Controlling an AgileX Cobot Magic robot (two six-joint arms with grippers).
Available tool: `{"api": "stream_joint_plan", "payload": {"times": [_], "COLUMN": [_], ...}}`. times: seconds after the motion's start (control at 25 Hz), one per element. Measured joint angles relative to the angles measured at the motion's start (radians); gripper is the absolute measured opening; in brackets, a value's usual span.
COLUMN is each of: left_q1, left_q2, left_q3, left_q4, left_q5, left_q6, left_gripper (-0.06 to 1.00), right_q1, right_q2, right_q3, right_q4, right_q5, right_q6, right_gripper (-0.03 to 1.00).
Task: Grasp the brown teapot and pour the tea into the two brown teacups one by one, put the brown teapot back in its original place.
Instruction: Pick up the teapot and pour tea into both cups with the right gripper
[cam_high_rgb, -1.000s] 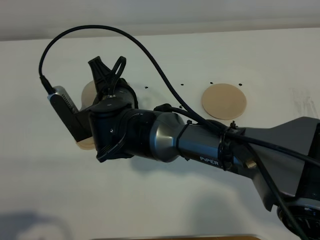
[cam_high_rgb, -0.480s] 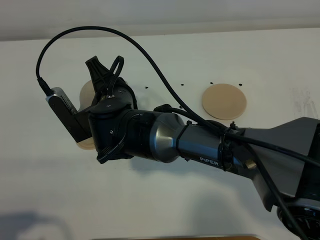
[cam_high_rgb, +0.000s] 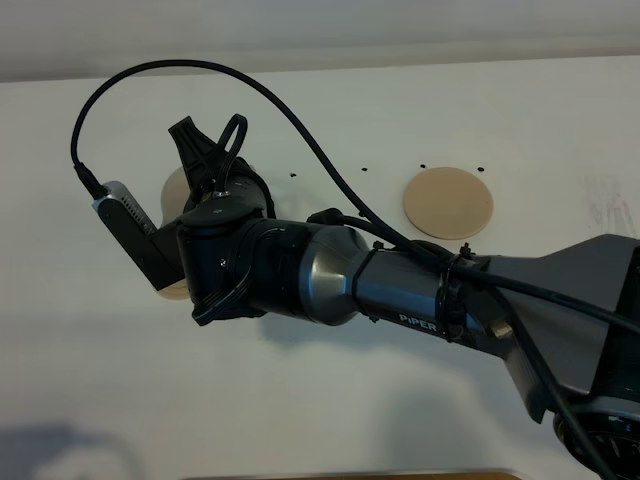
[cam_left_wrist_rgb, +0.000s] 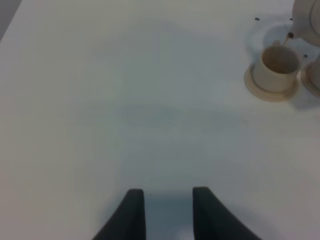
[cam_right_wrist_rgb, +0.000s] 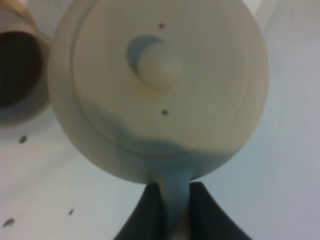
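The brown teapot (cam_right_wrist_rgb: 160, 85) hangs from my right gripper (cam_right_wrist_rgb: 172, 200), which is shut on its loop handle. In the left wrist view the teapot (cam_left_wrist_rgb: 307, 20) shows at the frame edge, its spout (cam_left_wrist_rgb: 289, 36) just over the rim of one brown teacup (cam_left_wrist_rgb: 276, 67) on its saucer (cam_left_wrist_rgb: 270, 89). The other teacup (cam_left_wrist_rgb: 315, 75) is cut off by the frame edge. In the high view my right gripper (cam_high_rgb: 215, 150) and arm hide most of the pot and the cups. The wide round saucer disc (cam_high_rgb: 448, 202) lies bare. My left gripper (cam_left_wrist_rgb: 169, 200) stands slightly open with nothing between its fingers.
In the high view the right arm (cam_high_rgb: 400, 290) reaches across to the left half of the white table (cam_high_rgb: 330, 400), trailing a black cable (cam_high_rgb: 300, 110). Part of the teapot and the edge of a tan saucer (cam_high_rgb: 172, 188) peek out beside the wrist. Small black dots (cam_high_rgb: 423, 166) mark the tabletop.
My right wrist and its camera have edged slightly to the left with the teapot still held. The left gripper has not moved.
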Motion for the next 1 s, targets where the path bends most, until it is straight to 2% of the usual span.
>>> {"api": "stream_joint_plan", "payload": {"times": [0.56,1.0], "left_q1": [0.000,0.000], "left_q2": [0.000,0.000], "left_q3": [0.000,0.000], "left_q4": [0.000,0.000], "left_q5": [0.000,0.000], "left_q6": [0.000,0.000], "left_gripper": [0.30,0.30], "right_q1": [0.000,0.000], "right_q2": [0.000,0.000], "right_q3": [0.000,0.000], "right_q4": [0.028,0.023], "right_q5": [0.000,0.000], "right_q6": [-0.077,-0.089], "right_gripper": [0.09,0.09]}}
